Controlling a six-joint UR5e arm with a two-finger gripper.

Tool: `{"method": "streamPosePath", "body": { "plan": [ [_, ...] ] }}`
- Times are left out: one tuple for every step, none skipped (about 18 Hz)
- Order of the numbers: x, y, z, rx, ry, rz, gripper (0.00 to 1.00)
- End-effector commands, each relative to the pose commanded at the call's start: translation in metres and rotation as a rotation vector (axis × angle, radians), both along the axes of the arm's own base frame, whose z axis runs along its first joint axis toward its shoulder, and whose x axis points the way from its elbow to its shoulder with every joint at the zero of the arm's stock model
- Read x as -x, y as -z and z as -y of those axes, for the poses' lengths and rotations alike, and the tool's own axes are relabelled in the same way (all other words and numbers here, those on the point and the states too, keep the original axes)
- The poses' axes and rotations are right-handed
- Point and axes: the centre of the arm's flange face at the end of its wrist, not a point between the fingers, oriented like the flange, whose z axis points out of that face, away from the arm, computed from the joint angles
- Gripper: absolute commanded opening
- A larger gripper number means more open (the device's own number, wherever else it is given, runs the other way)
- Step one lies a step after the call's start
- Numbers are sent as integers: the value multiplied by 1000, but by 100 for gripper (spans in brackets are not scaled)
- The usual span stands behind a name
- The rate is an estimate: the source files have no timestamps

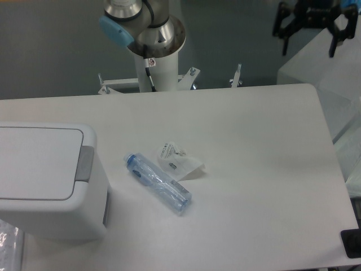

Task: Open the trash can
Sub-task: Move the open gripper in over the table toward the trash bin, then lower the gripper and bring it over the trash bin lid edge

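Trash can [48, 180] sits at the left edge of the table [254, 186], front-left corner from my camera, cut off by the frame on its left side so I only get part of it. White boxy plastic body, rounded corners, flat rectangular lid [36, 162] lying flush and closed, grey push-button strip [85, 164] on the rim along the lid's right edge. Gripper [313, 25] is up in the top-right corner, well apart from the can, black fingers spread with nothing between them; its top is clipped by the frame. It hangs in front of a translucent white box [327, 68] that stands off the table's right end, and I can't make out that box's full outline. Arm base [155, 39] is behind the table's far edge, only the lower joints in view. Mid-table, right of the can and not touching it, a clear plastic bottle [157, 183] with a blue cap lies on its side, angled. Just beside it there's a crumpled clear wrapper [180, 162], probably touching the bottle, but too blurry to confirm. Dark object [351, 243] at the bottom right, cut off, can't identify.
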Motion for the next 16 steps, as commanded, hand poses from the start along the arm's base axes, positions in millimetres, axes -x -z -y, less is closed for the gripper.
{"method": "streamPosePath", "body": {
  "plan": [
    [-6,1,-11,-12,-19,3,100],
    [-11,4,-24,-16,-26,14,100],
    [-15,9,-38,-19,-30,27,100],
    [-20,12,-48,-21,-40,41,100],
    [-24,16,-57,-23,-58,55,100],
    [-23,17,-60,-33,-97,63,100],
    [-21,17,-61,-56,-161,68,100],
    [-19,19,-68,-86,-230,81,100],
    [-22,20,-80,-130,-284,98,100],
    [-26,18,-89,-177,-317,113,100],
    [-25,22,-96,-206,-341,127,100],
    [-28,23,-105,-228,-348,139,100],
    [-35,23,-115,-246,-343,150,100],
    [-41,23,-124,-262,-339,160,100],
    [-49,26,-134,-271,-339,175,100],
    [-57,26,-141,-274,-343,185,100]
  ]
}}
